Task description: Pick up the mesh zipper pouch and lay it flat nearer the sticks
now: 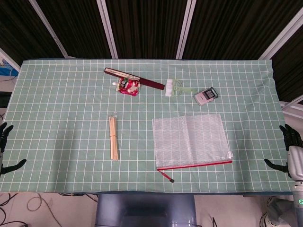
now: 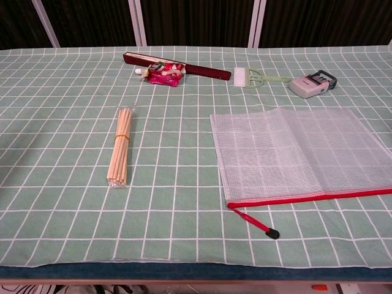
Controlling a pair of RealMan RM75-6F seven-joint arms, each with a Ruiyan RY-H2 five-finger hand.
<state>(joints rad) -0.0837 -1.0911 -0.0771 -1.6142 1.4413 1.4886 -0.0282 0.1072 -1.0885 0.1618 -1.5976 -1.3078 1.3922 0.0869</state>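
The mesh zipper pouch [image 1: 191,140] [image 2: 300,153] lies flat right of centre, clear with a red zipper along its near edge and a red pull strap trailing toward me. A bundle of wooden sticks [image 1: 113,138] [image 2: 119,146] lies left of it, about half a pouch-width away. My left hand [image 1: 5,147] shows at the far left edge of the head view, over the table's left edge, fingers apart and holding nothing. My right hand [image 1: 291,150] is at the far right edge, also spread and holding nothing. Neither hand appears in the chest view.
Along the back lie a dark red flat case [image 1: 133,77] [image 2: 174,66], a red crumpled packet [image 1: 129,87] [image 2: 164,73], a small white-and-green brush [image 1: 176,89] [image 2: 257,76] and a grey stamp-like device [image 1: 206,95] [image 2: 312,84]. A green checked cloth [image 1: 61,118] covers the table.
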